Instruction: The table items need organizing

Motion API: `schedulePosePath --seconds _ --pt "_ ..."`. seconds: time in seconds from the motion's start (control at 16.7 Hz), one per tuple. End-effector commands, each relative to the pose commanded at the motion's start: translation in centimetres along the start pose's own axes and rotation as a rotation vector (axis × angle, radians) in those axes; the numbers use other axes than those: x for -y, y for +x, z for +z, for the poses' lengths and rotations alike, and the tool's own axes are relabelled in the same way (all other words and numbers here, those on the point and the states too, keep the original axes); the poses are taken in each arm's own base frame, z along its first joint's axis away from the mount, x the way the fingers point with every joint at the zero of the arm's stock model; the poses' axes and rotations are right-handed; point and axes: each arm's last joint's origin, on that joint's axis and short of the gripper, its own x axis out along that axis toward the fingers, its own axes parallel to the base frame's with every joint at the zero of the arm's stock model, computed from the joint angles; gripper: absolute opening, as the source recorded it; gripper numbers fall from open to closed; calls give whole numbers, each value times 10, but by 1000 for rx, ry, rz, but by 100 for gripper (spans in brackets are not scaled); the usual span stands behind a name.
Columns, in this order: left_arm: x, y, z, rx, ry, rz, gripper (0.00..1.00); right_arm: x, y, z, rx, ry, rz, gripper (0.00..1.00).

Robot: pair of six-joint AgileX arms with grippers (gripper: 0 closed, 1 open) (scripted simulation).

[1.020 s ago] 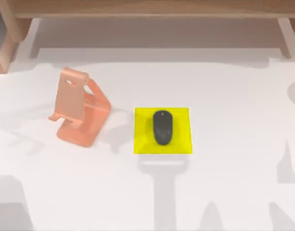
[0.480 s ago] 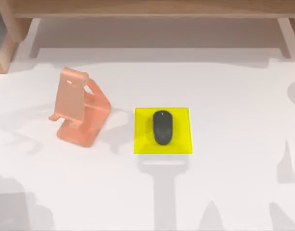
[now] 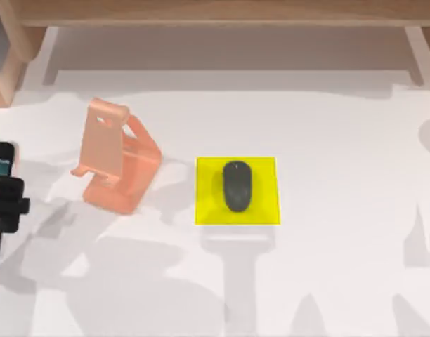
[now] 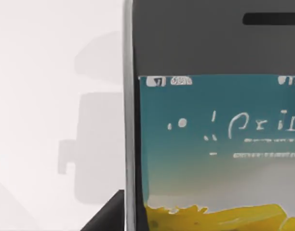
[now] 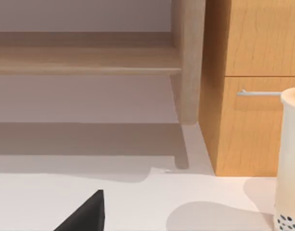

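Phone [image 3: 0,167] and left gripper [image 3: 4,203] cut off at the table's left edge; cup [image 5: 290,159] cut by the frame edge.

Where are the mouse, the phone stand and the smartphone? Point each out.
computer mouse [image 3: 237,185], top view, middle of its back.
salmon-orange stand [image 3: 102,144], top view, its sloped face.
smartphone [image 4: 220,144], left wrist view, its screen.

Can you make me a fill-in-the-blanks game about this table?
1. The mouse lies on a ____ pad.
2. The orange stand is on the pad's ____ side in the top view.
3. The left gripper, at the table's left edge, carries a ____.
4. The slot of the stand is ____.

Missing words: yellow; left; phone; empty
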Motion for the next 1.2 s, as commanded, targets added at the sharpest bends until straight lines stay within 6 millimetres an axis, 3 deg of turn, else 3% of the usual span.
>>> schedulePosePath --seconds 0.42,0.84,1.2 --pt "66 -26 36 439 93 -218 0 0 0 0 0 0 0 100" --pt "72 -32 40 487 101 -242 0 0 0 0 0 0 0 100" --pt "90 -41 43 513 224 -322 0 0 0 0 0 0 0 100"
